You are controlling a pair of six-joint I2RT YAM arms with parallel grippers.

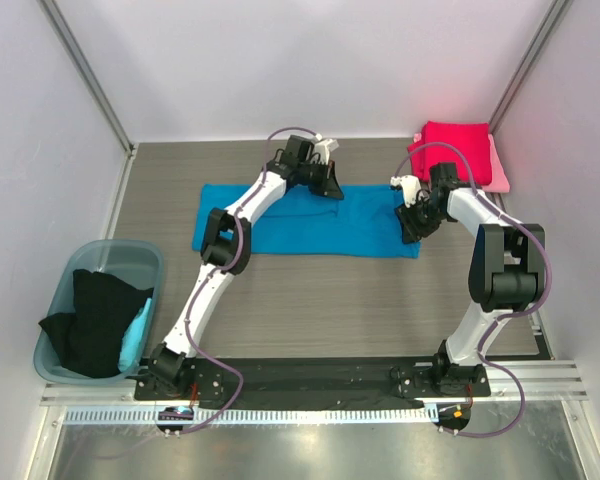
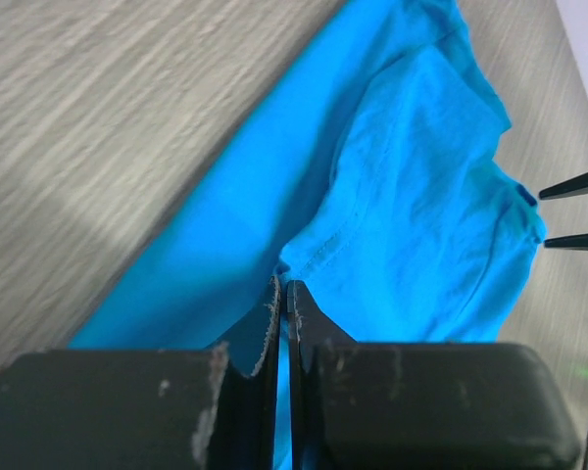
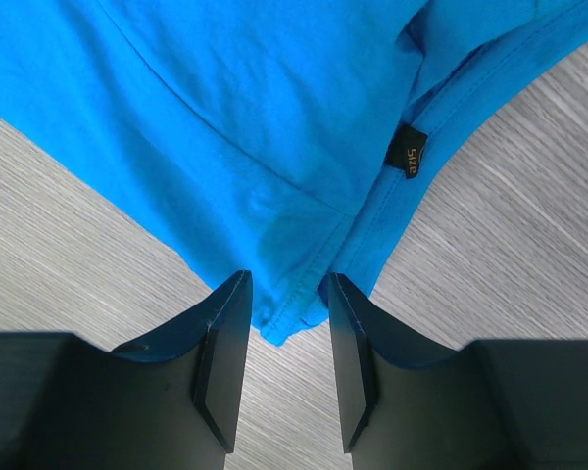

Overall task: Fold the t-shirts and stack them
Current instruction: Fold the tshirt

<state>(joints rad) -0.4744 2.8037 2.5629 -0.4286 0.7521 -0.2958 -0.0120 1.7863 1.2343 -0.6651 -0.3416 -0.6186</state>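
One bright blue t-shirt lies folded lengthwise into a long strip. The left gripper is clamped on a pinch of its cloth; the right gripper is narrowly parted astride its hem corner. Beyond its right end, one crimson t-shirt sits atop one pale pink t-shirt. Off its left end, one black t-shirt lies in one teal tub.
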